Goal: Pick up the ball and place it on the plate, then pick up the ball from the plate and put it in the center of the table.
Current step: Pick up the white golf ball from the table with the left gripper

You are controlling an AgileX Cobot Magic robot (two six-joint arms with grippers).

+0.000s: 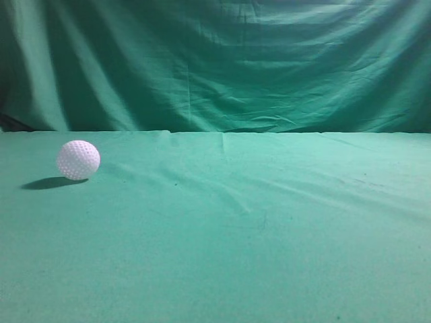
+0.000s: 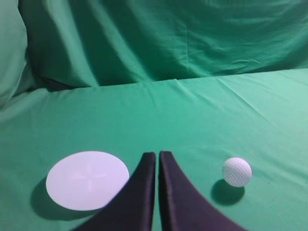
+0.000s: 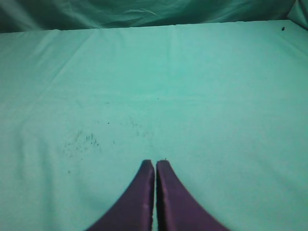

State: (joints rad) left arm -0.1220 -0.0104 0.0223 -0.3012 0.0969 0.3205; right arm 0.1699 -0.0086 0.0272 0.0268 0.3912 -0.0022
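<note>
A white dimpled ball [image 1: 79, 159] rests on the green cloth at the left of the exterior view. It also shows in the left wrist view [image 2: 237, 172], to the right of my left gripper [image 2: 157, 155]. A flat white round plate [image 2: 87, 179] lies to the left of that gripper. The left gripper is shut and empty, between plate and ball, touching neither. My right gripper [image 3: 155, 163] is shut and empty above bare cloth. Neither gripper shows in the exterior view, and the plate is out of that view.
A green cloth covers the table [image 1: 256, 229] and hangs as a backdrop [image 1: 222, 60] behind it. Faint dark specks mark the cloth [image 3: 82, 140] ahead of the right gripper.
</note>
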